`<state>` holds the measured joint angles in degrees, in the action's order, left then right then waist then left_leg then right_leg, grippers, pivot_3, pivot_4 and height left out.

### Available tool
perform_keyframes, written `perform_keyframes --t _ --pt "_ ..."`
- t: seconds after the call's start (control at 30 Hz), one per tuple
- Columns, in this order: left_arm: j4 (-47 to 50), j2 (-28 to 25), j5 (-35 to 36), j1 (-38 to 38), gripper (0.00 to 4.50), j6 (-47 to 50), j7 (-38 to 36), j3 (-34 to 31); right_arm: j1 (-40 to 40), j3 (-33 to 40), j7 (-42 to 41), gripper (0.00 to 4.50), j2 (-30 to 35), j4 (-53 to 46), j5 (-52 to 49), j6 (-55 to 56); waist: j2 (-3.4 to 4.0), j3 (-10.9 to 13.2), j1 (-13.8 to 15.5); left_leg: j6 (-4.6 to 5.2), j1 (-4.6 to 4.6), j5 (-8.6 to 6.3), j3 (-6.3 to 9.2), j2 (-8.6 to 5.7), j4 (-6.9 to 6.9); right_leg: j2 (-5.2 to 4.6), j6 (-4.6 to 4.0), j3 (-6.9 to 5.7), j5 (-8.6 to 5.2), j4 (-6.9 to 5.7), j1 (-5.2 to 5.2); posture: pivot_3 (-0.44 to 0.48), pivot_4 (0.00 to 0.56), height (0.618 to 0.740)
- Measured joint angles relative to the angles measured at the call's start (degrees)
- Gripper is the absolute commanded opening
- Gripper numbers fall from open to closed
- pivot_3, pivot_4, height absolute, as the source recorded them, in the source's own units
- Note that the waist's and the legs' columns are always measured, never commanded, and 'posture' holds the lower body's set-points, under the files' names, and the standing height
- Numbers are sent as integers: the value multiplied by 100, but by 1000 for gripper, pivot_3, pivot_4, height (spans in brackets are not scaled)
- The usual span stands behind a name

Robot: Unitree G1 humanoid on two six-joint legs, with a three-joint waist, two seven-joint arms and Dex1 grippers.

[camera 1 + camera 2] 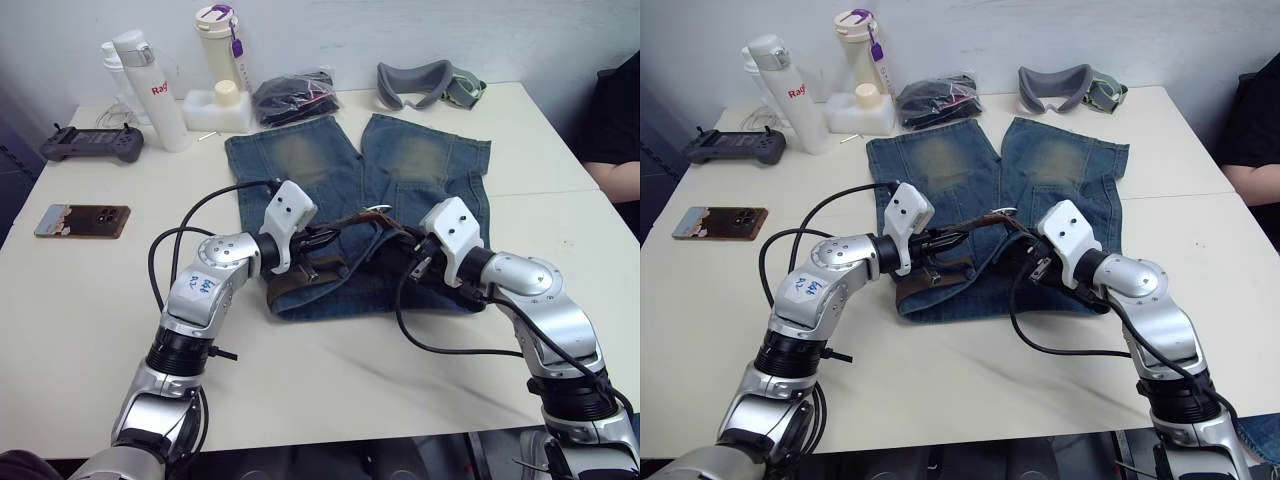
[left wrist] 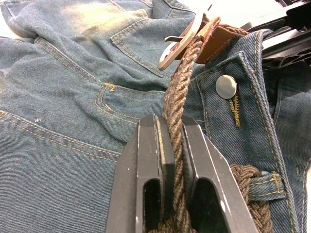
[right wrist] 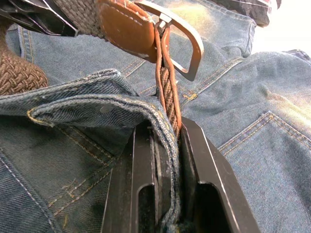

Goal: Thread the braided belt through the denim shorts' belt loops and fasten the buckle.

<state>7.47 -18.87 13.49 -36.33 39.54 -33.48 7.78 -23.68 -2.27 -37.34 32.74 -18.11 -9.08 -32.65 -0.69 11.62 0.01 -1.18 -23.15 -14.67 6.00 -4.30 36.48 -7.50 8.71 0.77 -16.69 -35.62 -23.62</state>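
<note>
Your L gripper (image 2: 172, 160): clamps brown braided belt (image 2: 177, 104), tensioning toward silver metal buckle (image 2: 183, 38). R gripper (image 3: 167, 145): pinches blue denim shorts (image 1: 300, 160) waistband plus strap, steadying for fastening.

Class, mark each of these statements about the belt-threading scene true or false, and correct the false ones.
1. The left gripper is shut on the braided belt. True.
2. The denim shorts lie folded on the floor. False: they lie spread flat on the white table.
3. The buckle is lifted above the denim, between the two grippers. True.
4. The right gripper hangs open, clear of the shorts. False: its jaws are shut on the waistband edge and the belt.
5. A phone lies on the table to the robot's right. False: it lies to its left.
</note>
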Motion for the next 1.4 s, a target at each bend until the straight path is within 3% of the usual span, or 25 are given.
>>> perform_keyframes --t 0.63,1.2,1.4 --pt "50 -163 -99 -43 0 64 19 137 -8 81 6 13 88 51 -113 14 0 0 2 0 0 0 0 0 0 0 0 0 0 0 0 0 150 740" --pt "-305 331 -257 -253 0 -95 262 258 39 -45 -165 13 107 -92 -290 -30 0 0 2 0 0 0 -1 0 0 0 0 0 0 0 0 0 150 740" --pt "-350 336 -313 -252 0 -104 37 633 215 -458 -284 13 550 -129 233 443 0 0 3 0 0 0 -2 0 0 1 0 0 0 1 1 0 150 740"
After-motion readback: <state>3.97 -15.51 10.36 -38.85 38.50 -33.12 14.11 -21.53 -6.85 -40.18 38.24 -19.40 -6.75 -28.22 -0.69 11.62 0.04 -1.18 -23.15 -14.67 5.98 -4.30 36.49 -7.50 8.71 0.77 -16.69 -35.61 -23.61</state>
